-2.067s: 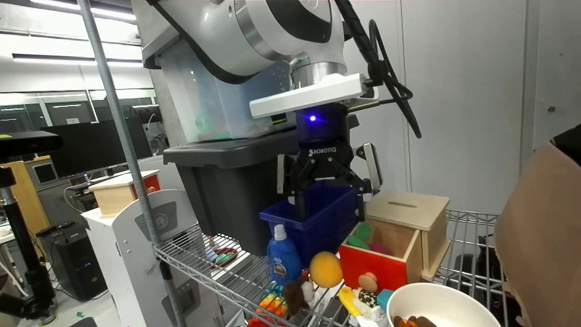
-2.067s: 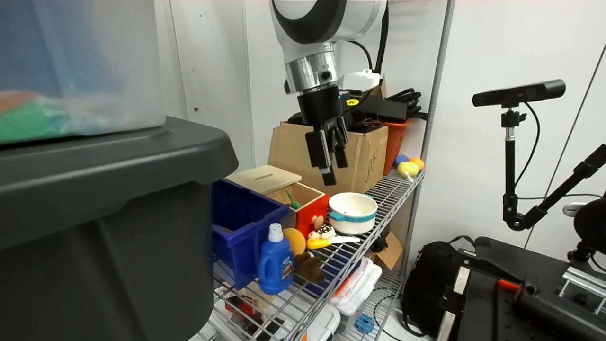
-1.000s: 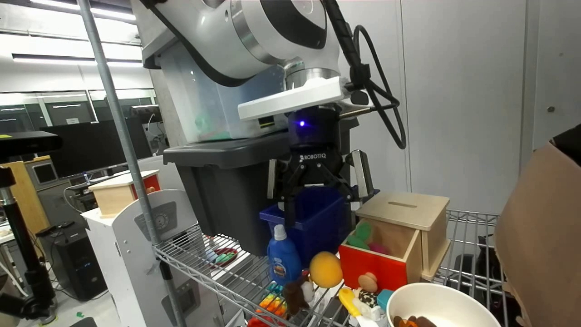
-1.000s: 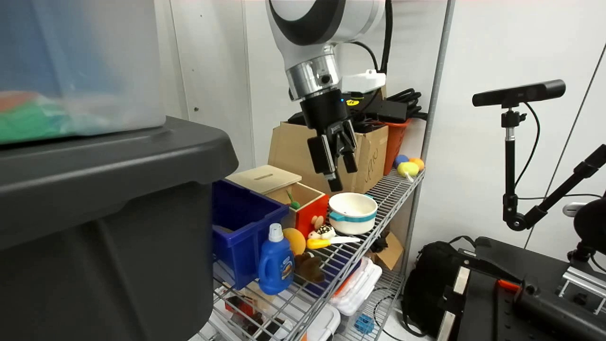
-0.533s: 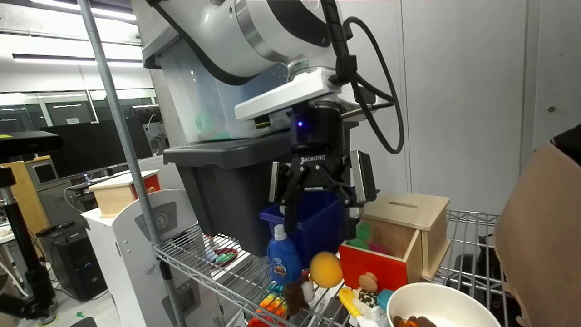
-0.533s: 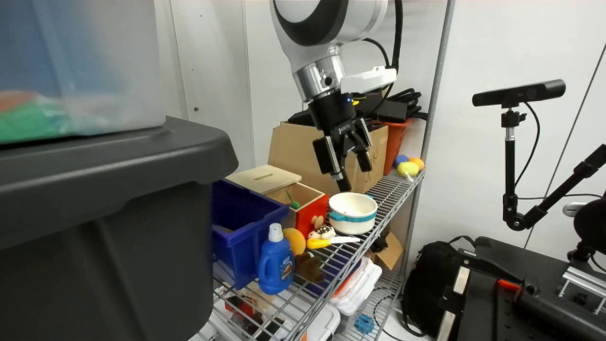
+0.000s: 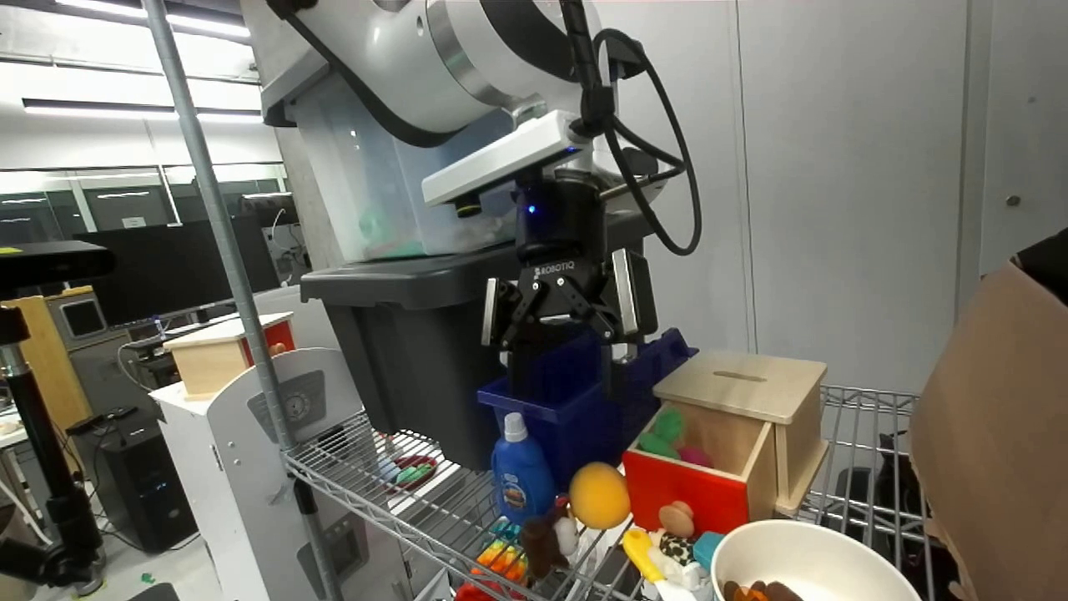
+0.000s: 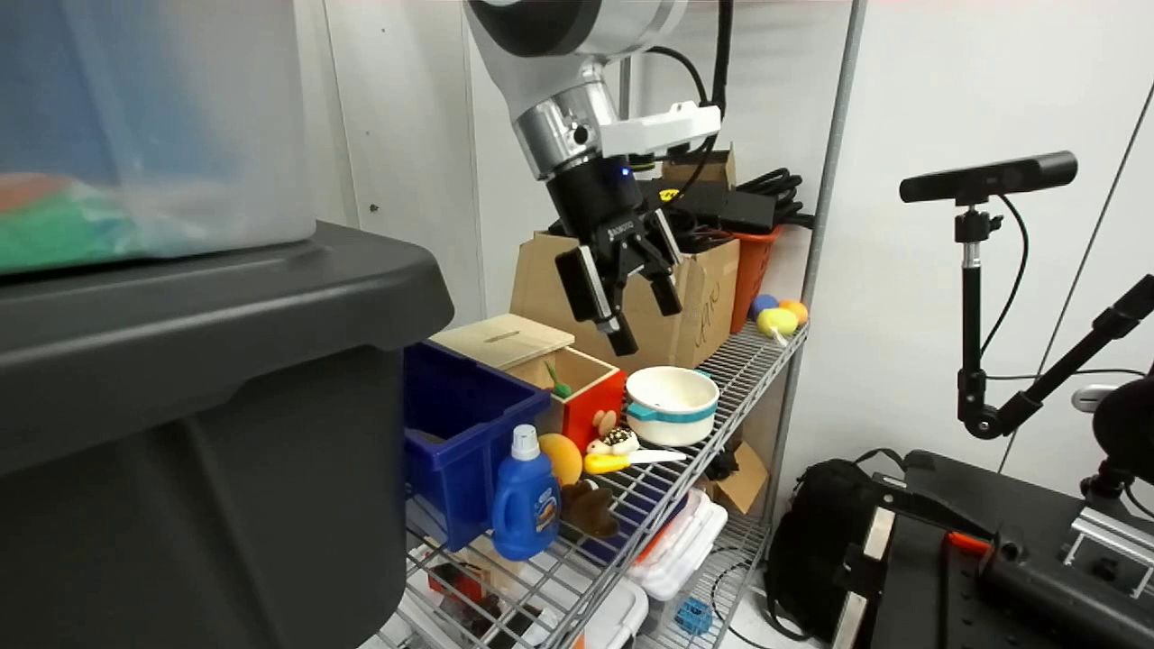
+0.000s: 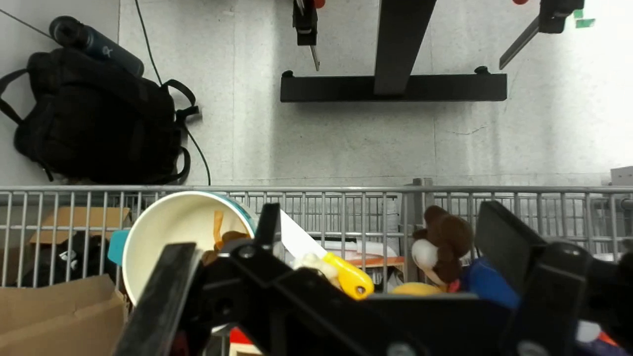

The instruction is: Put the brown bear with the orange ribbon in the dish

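The dish, a cream-white bowl with a teal band, stands on the wire shelf in both exterior views (image 7: 822, 555) (image 8: 672, 433) and at the left of the wrist view (image 9: 163, 227). The brown bear with the orange ribbon (image 7: 772, 591) lies inside the dish. In the wrist view its orange ribbon (image 9: 217, 226) shows, and a finger hides part of its body. My gripper (image 7: 567, 380) is open and empty, high above the shelf in front of the blue bin. It also shows open in an exterior view (image 8: 645, 324) and in the wrist view (image 9: 383, 222).
Another brown plush with a white muzzle (image 7: 544, 547) lies by a blue bottle (image 7: 522, 472) and a yellow-orange ball (image 7: 599, 496). A yellow-handled toy knife (image 8: 622, 461), a wooden box with a red drawer (image 7: 688, 492), a blue bin (image 8: 478, 433) and a cardboard box (image 8: 622, 279) stand around.
My open gripper has moved left in an exterior view, and the wrist has turned and tilted. The bear in the dish and the other objects have not moved.
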